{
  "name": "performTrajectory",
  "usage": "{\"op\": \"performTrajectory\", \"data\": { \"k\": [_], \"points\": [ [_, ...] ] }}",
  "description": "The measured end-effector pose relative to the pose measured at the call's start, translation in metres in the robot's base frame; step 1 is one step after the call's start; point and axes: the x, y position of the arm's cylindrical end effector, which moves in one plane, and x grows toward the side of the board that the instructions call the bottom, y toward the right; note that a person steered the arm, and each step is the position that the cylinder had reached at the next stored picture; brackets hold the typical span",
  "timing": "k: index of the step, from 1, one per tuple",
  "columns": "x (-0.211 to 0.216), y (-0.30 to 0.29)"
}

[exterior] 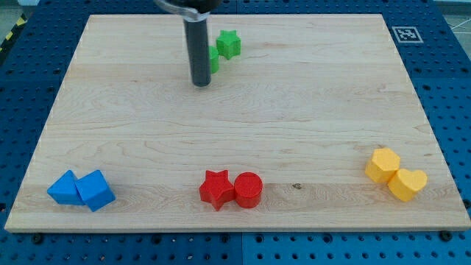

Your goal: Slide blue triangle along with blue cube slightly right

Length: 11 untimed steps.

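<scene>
The blue triangle [64, 189] and the blue cube [96, 190] lie touching each other at the board's bottom left corner, the triangle on the left. My tip [201, 83] stands near the view's top centre, far up and to the right of both blue blocks. It is just left of a green block.
A green star [229, 44] and a second green block [214, 59], half hidden behind the rod, sit at the top centre. A red star [216, 189] and a red cylinder [248, 190] touch at the bottom centre. A yellow hexagon [383, 164] and a yellow heart [407, 184] sit at the bottom right.
</scene>
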Motion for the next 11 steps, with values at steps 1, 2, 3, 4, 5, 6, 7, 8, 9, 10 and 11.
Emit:
{"op": "performTrajectory", "data": {
  "k": [1,2,3,4,5,6,7,8,9,10,11],
  "points": [
    [-0.005,-0.014],
    [-0.040,-0.013],
    [-0.040,0.022],
    [-0.040,0.022],
    [-0.017,-0.014],
    [0.015,-0.075],
    [0.015,-0.078],
    [0.015,-0.078],
    [0.033,-0.116],
    [0.090,-0.194],
    [0.110,-0.213]
  ]
}}
